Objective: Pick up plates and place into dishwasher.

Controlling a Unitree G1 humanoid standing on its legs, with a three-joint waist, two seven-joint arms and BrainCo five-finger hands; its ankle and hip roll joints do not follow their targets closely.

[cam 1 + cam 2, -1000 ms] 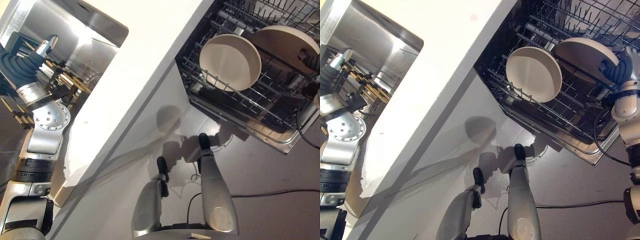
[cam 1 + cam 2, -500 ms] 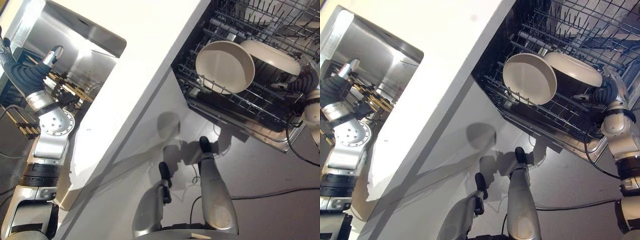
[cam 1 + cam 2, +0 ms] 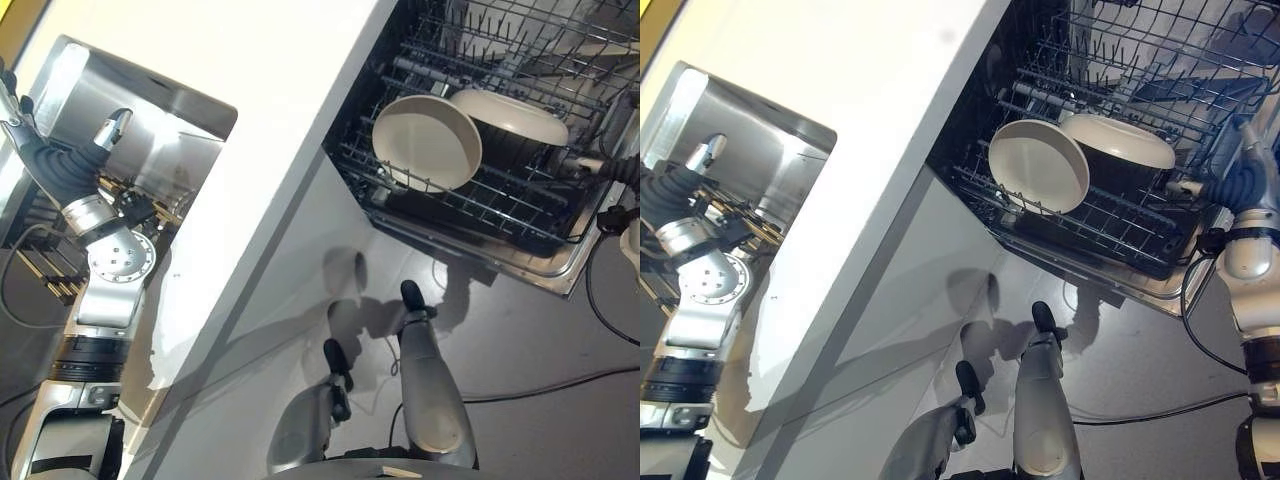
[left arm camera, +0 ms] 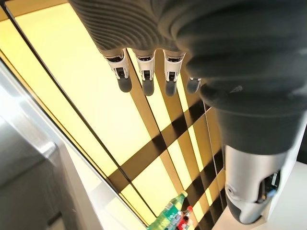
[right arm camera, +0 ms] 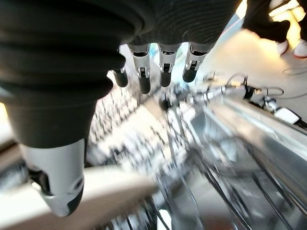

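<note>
At upper right, two cream plates [image 3: 1038, 165] stand in the dishwasher rack [image 3: 1120, 225] while both the left hand [image 4: 144, 72] and right hand [image 5: 158, 67] hang empty, fingers relaxed.

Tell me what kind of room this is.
Most likely a kitchen: a white counter holds a steel sink, and beside it an open dishwasher rack carries two cream plates.
</note>
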